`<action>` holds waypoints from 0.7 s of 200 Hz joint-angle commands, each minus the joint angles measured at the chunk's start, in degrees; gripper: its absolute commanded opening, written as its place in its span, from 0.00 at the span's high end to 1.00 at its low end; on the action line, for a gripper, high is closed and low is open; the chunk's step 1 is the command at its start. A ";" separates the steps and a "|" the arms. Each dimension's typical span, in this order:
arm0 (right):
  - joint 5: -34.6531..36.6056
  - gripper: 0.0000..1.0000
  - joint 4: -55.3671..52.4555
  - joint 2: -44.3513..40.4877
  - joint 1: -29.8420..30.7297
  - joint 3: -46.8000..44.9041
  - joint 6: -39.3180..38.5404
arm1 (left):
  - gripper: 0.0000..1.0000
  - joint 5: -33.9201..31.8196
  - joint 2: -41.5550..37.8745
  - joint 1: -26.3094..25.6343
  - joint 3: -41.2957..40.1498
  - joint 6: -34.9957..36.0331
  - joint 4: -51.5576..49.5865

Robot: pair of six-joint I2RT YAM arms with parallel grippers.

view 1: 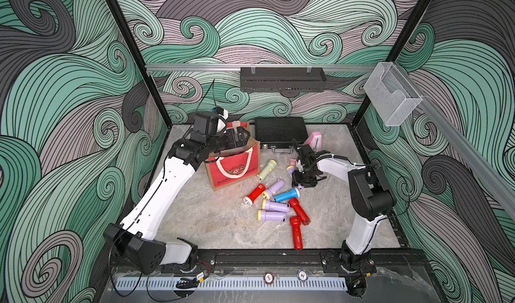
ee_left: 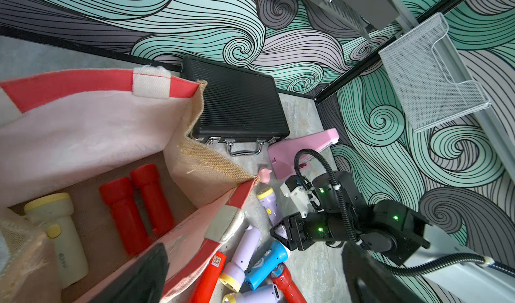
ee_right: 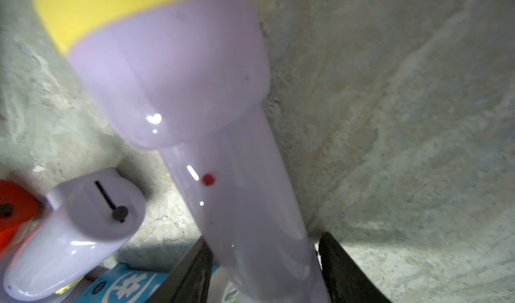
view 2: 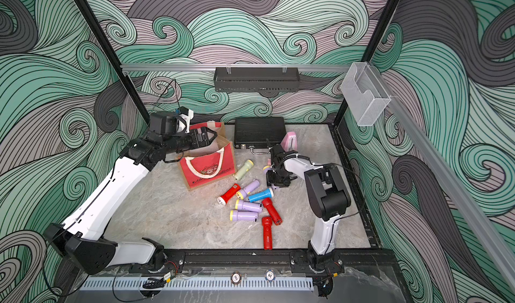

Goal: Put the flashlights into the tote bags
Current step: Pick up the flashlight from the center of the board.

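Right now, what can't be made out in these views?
Bag inside: in both top views the left gripper covers most of it; the left wrist view's edge cuts part off.
Lilac flashlight in the right gripper: head blurred and cut off in the right wrist view.
Pink lump: too small to identify in the left wrist view.

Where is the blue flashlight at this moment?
In both top views the blue flashlight lies on the table beside the right gripper, between a lilac flashlight and a red flashlight.

Three flashlights point(ee_left: 125, 212) lie inside the tote bag point(ee_left: 83, 82)
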 commanded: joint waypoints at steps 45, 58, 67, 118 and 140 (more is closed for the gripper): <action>2.16 0.39 -0.86 3.65 -0.28 3.41 -2.08 | 0.01 3.45 -0.08 -0.78 -0.67 -2.39 3.66; 2.46 0.39 -0.88 3.65 -0.28 3.04 -2.21 | 0.01 3.40 0.11 -0.81 -0.37 -2.30 3.56; 2.72 0.39 -0.81 3.74 -0.19 2.63 -2.38 | 0.01 3.49 0.21 -0.84 -0.18 -2.31 3.56; 3.78 0.43 -0.51 3.00 0.11 0.75 -3.66 | 0.01 3.44 1.02 -1.19 0.44 -2.39 3.72; 4.15 0.46 -0.46 2.71 0.44 0.20 -4.18 | 0.01 3.32 1.20 -1.36 0.59 -2.52 3.99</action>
